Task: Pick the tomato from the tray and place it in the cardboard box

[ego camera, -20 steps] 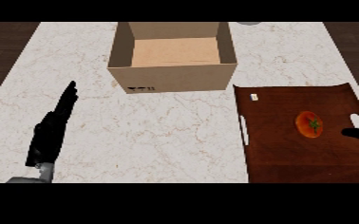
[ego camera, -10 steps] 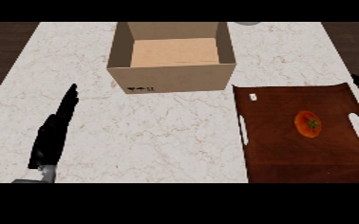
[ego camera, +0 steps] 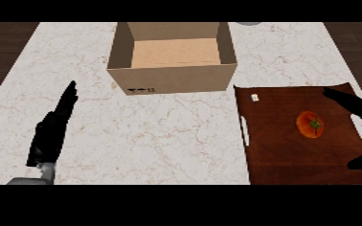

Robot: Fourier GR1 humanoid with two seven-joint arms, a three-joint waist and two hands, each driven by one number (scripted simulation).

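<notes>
Pale marbled surface [ego camera: 170,129] carries an open-topped cardboard box [ego camera: 173,79] at its far middle and a dark brown tray [ego camera: 283,160] at the near right; the tray's far left corner lies just beside the box's near right corner. The tomato [ego camera: 310,124] rests on the tray, right of the tray's middle, red-orange with a green stalk, well apart from the box. The right hand [ego camera: 345,101] shows only in part at the view's right edge: dark fingers reach over the tray beyond the tomato and another dark tip shows nearer, at the same edge. The fingers are spread apart, hold nothing, and stand clear of the tomato. The left hand [ego camera: 53,129] lies at the near left of the surface, fingers straight and together, pointing away, holding nothing. A small white mark [ego camera: 255,96] sits near the tray's far left corner, and a pale strip [ego camera: 245,130] runs along its left edge.
</notes>
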